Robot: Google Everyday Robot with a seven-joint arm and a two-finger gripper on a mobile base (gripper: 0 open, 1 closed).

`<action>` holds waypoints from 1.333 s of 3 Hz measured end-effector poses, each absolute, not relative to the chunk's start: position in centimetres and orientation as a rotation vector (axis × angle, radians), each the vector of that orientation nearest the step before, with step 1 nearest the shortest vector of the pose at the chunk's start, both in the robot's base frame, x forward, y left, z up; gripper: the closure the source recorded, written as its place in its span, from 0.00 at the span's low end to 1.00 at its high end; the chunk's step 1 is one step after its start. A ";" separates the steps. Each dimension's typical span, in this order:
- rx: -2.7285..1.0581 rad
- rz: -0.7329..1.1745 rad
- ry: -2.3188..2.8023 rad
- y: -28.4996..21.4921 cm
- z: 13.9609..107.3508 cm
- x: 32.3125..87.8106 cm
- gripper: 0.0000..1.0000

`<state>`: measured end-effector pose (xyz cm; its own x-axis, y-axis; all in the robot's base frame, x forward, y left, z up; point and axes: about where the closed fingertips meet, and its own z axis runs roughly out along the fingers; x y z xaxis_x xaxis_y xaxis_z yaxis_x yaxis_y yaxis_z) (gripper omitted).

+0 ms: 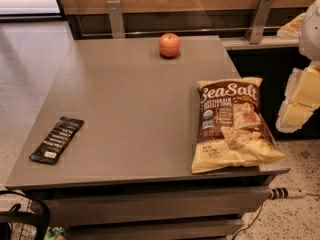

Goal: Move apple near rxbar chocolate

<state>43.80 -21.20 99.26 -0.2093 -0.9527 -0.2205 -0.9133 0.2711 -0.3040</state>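
Warm dim light; glare top left; jaws, right edge, perhaps overexposed.

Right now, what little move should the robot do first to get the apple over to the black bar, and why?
Probably swing the gripper left to hover above the apple. The gripper hangs off the right side of the table, beyond the chip bag, while the apple sits untouched at the far edge and the rxbar chocolate lies at the near left corner.
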 end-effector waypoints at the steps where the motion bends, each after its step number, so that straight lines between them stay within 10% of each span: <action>1: -1.696 -0.151 2.188 -21.2 99.3 43.8 0.00; 4: -1.520 0.019 2.080 -18.1 100.4 55.2 0.00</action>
